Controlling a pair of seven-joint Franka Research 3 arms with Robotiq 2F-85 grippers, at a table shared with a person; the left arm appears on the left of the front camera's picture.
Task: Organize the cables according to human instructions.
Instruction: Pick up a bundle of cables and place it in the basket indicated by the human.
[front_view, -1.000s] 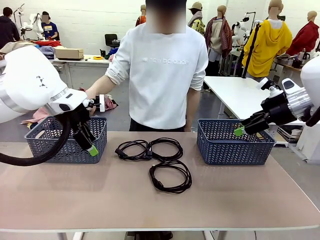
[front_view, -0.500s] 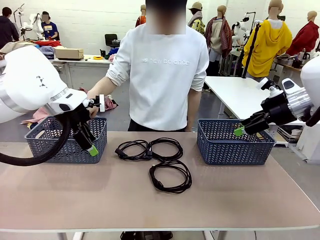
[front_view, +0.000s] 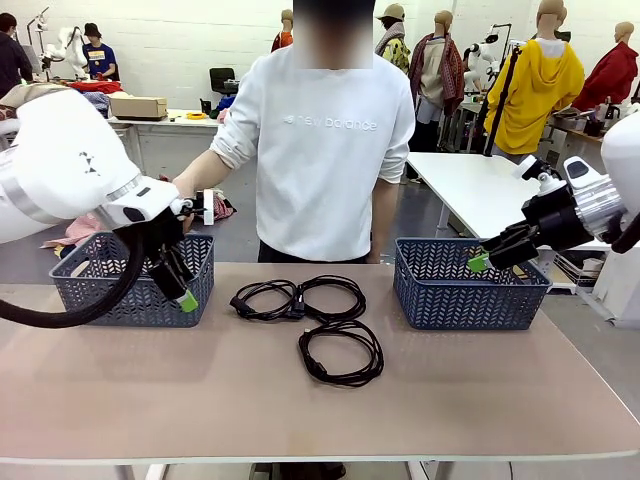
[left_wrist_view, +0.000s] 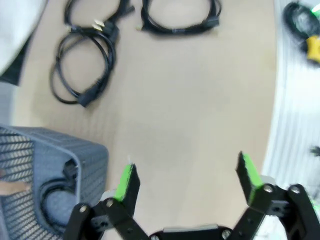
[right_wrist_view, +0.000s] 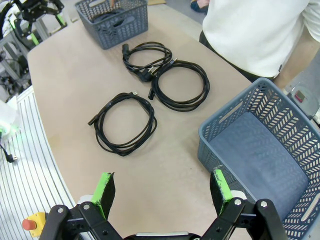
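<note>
1. Your left arm comes in from 9 o'clock with the wrist bent, so the left gripper (front_view: 184, 297) points down and toward 5 o'clock, in front of the left basket (front_view: 90, 300).
2. Its fingers are spread wide and hold nothing. In the left wrist view, bare table (left_wrist_view: 190, 100) shows between the green pads (left_wrist_view: 126, 181).
3. Your right arm comes in from 3 o'clock. The right gripper (front_view: 479, 263) slants down toward 8 o'clock, over the rim of the right basket (front_view: 440, 300).
4. Its fingers are also spread wide and empty.
5. Three cables lie on the table between the baskets. The left coil (front_view: 241, 306) and right coil (front_view: 333, 279) sit side by side and touch, toward 12 o'clock from the table's middle.
6. The third coil (front_view: 345, 380) lies just at 6 o'clock of the right coil, nearer you.
7. The fourth cable (left_wrist_view: 50, 196) lies inside the left basket.
8. The person (front_view: 330, 160) stands at 12 o'clock at the far edge with one arm lowered and the other reaching toward the left basket. Your left arm hides one of their hands.
</note>
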